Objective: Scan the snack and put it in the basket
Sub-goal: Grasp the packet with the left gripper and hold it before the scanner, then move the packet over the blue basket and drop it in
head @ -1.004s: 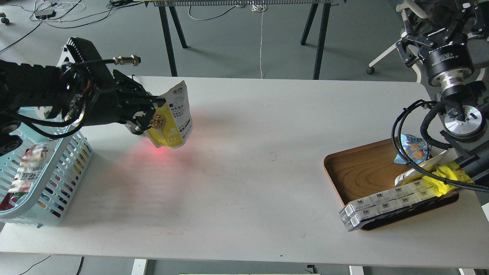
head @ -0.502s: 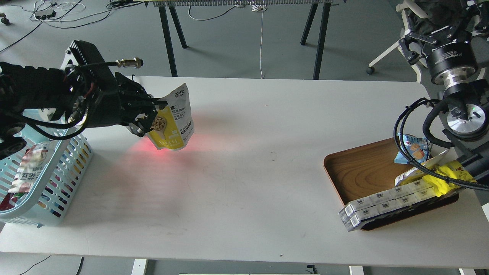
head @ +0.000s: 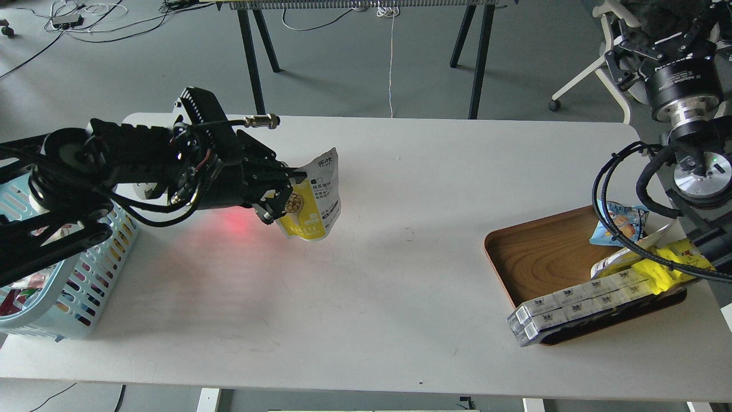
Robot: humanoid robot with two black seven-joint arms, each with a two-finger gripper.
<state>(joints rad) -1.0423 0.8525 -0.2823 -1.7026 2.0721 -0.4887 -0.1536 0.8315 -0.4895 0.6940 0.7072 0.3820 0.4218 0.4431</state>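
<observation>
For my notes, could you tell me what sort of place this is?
Probably a robotics lab staging a checkout: a white table on bare grey floor, loose cables behind, and an office chair.

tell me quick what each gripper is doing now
Left gripper: shut on the snack.
Right gripper: cannot tell, holds nothing visible.

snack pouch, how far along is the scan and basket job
Picked up: the left gripper holds the snack pouch above the table. In hand: a red glow falls on the table left of the pouch, likely scan light; whether it has registered isn't visible. Left: the pouch is not in the basket at far left.
</observation>
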